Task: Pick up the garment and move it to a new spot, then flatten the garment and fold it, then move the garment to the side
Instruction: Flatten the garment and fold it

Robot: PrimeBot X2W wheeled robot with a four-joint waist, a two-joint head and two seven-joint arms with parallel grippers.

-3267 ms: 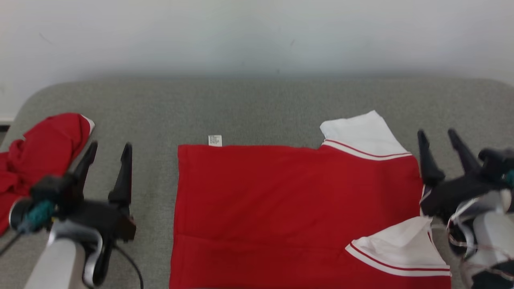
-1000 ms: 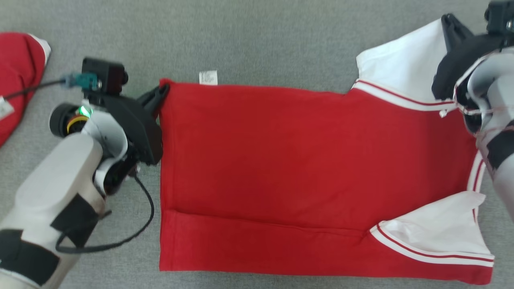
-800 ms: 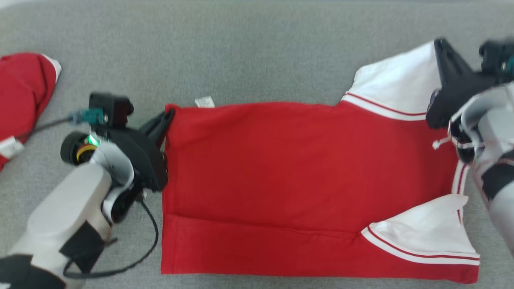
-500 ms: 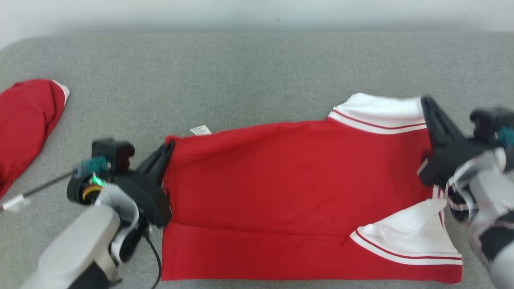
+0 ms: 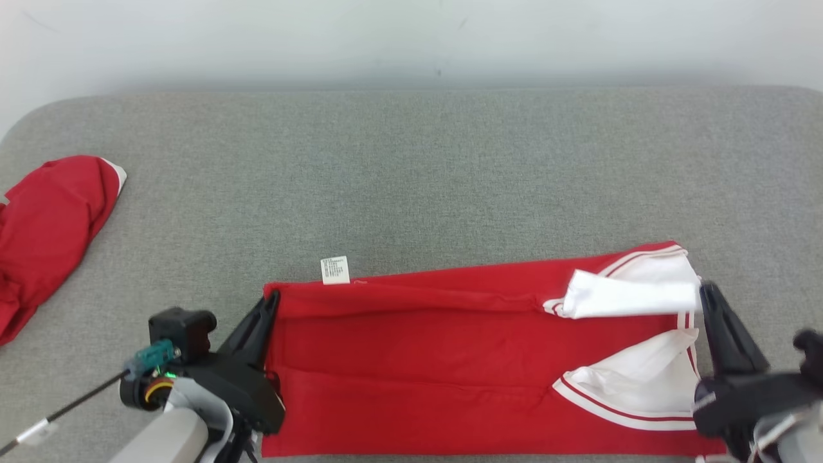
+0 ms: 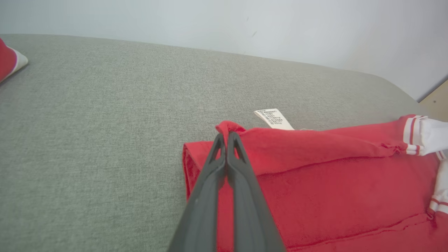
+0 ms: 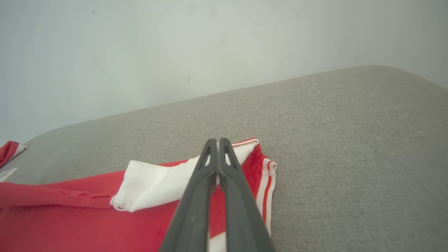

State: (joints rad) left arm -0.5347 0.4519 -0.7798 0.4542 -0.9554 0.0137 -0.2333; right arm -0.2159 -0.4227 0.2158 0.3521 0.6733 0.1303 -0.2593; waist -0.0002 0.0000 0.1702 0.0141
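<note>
Garment: a red shirt point(image 5: 450, 360) with white sleeves lies along the near edge of the tabletop point(image 5: 411, 173), partly doubled over lengthwise, its far edge raised and drawn toward the near side over the layer beneath.
Garment, wrist views: the left wrist view shows the upper red layer point(image 6: 332, 182) draped over the lower one. The right wrist view shows the red body point(image 7: 70, 217) beside a white sleeve.
Sleeves: the far sleeve point(image 5: 633, 297) is folded across the red body, and the near sleeve point(image 5: 636, 386) lies flat with red and white stripes along its cuff.
Care label: a small white tag point(image 5: 335, 269) sticks out from the far edge of the shirt near its left corner.
Left end effector: the fingers point(image 5: 270, 301) are pressed together, pinching the far left corner of the shirt. A nub of red cloth shows at the tips in the left wrist view point(image 6: 225, 134).
Right end effector: the fingers point(image 5: 707, 290) are pressed together on the striped edge of the far sleeve at the right end of the shirt, seen close in the right wrist view point(image 7: 217, 141).
Tabletop: grey woven cover, rounded corners.
Other cloth: a second red piece point(image 5: 51, 218) lies crumpled at the far left, well apart from the shirt.
Backdrop: a pale wall point(image 5: 411, 38) stands behind the tabletop.
</note>
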